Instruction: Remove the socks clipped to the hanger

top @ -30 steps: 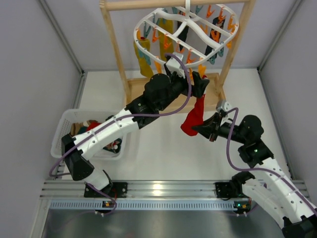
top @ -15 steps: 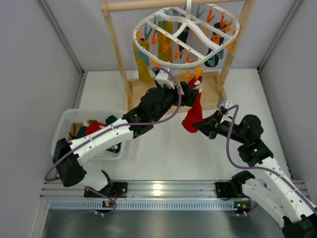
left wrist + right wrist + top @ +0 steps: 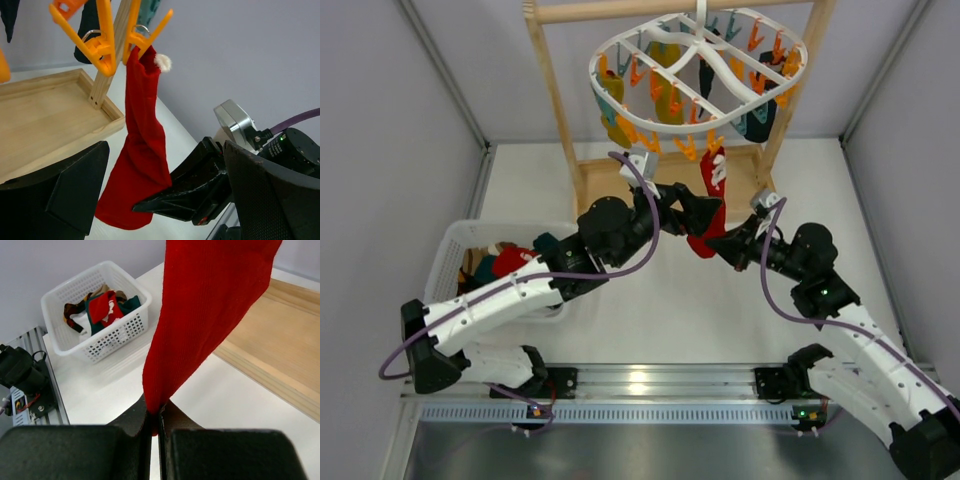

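Observation:
The white oval hanger [image 3: 620,45] hangs from the wooden rack with many orange and teal clips. A red sock [image 3: 718,188] with a white pompom hangs from an orange clip [image 3: 145,37] at its near rim. My right gripper [image 3: 722,245] is shut on the sock's lower part, and the right wrist view shows the fabric [image 3: 210,305] pinched between the fingers [image 3: 132,432]. My left gripper [image 3: 694,212] is open, just left of the sock [image 3: 142,165], empty. A mustard-yellow sock [image 3: 613,125] and a dark sock [image 3: 757,122] hang from other clips.
The wooden rack has a post [image 3: 552,90] on the left and a tray base [image 3: 610,180] under the hanger. A white basket [image 3: 455,250] with several socks stands at the left, also in the right wrist view [image 3: 95,315]. Grey walls close both sides.
My left gripper has come down and back from the orange clip, now beside the sock. The hanger has swung slightly. My right gripper keeps its hold and has moved a little up and left.

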`<state>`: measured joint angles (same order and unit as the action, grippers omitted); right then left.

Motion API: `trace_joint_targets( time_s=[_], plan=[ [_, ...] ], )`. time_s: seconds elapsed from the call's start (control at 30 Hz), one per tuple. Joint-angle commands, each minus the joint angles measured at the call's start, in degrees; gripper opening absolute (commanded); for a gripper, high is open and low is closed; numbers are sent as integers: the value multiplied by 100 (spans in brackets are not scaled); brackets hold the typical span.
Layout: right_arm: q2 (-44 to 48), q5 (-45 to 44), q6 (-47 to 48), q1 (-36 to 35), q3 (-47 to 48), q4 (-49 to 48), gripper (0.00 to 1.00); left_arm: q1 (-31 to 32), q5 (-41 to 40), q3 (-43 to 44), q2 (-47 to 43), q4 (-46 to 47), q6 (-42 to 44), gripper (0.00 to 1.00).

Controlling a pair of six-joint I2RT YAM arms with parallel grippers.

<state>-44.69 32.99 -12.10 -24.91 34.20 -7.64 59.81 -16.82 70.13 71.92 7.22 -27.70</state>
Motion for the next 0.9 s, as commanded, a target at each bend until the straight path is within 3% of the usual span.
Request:
trace_joint_targets(
  time_s=[0.0, 0.37, 0.6, 0.87],
  plan=[
    [74, -65, 32, -128, 167, -440, 0, 66, -146, 606, 155, -81, 317, 99],
    [399, 234, -3, -155, 184, -308, 0, -84, 232, 2118, 1306, -54, 661, 96],
    [549, 549, -56, -155, 263, -203, 0, -127, -252, 2163, 1518, -20, 898, 95],
    [505, 902, -91, -155, 325, -168, 0, -216, 363, 1707, 1553, 1121, 1267, 95]
  ],
)
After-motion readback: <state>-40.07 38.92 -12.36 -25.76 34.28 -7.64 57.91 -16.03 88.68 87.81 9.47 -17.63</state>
